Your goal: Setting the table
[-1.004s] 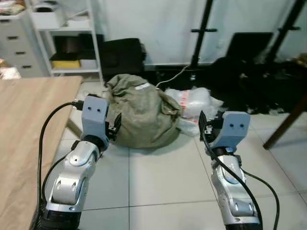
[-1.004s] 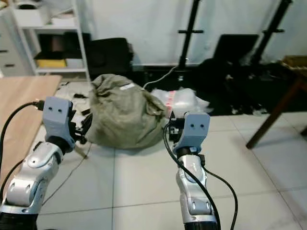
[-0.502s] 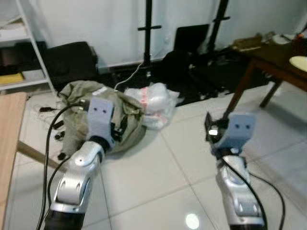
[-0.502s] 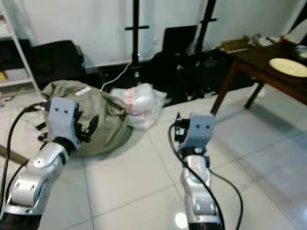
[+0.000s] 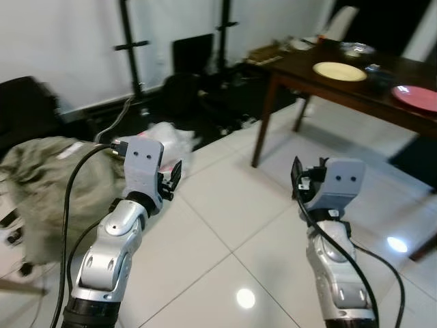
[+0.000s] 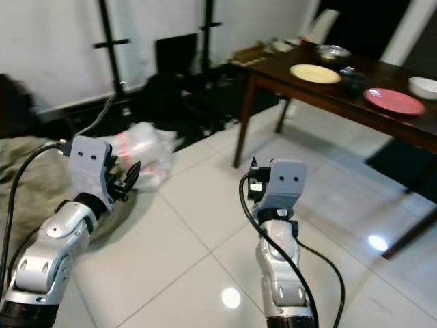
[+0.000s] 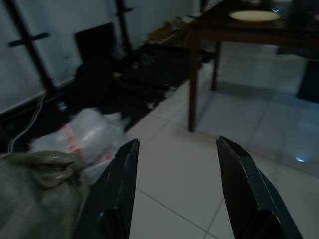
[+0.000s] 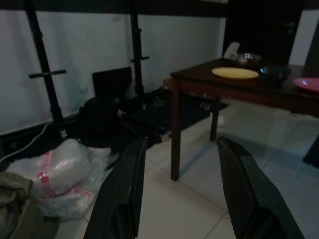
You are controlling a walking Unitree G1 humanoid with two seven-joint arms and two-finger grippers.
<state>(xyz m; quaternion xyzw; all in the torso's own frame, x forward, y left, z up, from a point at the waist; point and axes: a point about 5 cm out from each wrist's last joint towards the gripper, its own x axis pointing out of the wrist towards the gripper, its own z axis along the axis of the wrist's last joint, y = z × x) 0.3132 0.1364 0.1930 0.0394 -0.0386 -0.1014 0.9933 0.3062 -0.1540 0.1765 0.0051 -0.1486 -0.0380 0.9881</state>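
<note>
1. The left hand [image 7: 174, 189] and right hand [image 8: 179, 189] are held open and empty above the white tiled floor [image 5: 225, 225].
2. Farther off, a yellow plate [image 6: 315, 73] and pink plate [image 6: 392, 101] are seen on the dark worktop [image 6: 307, 89].

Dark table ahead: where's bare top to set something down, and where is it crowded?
On the dark table, bare top lies at the near corner, before the yellow plate, and along the near edge toward the pink plate. It is crowded behind: a dark cup between the plates, a bowl and a white bowl.
</note>
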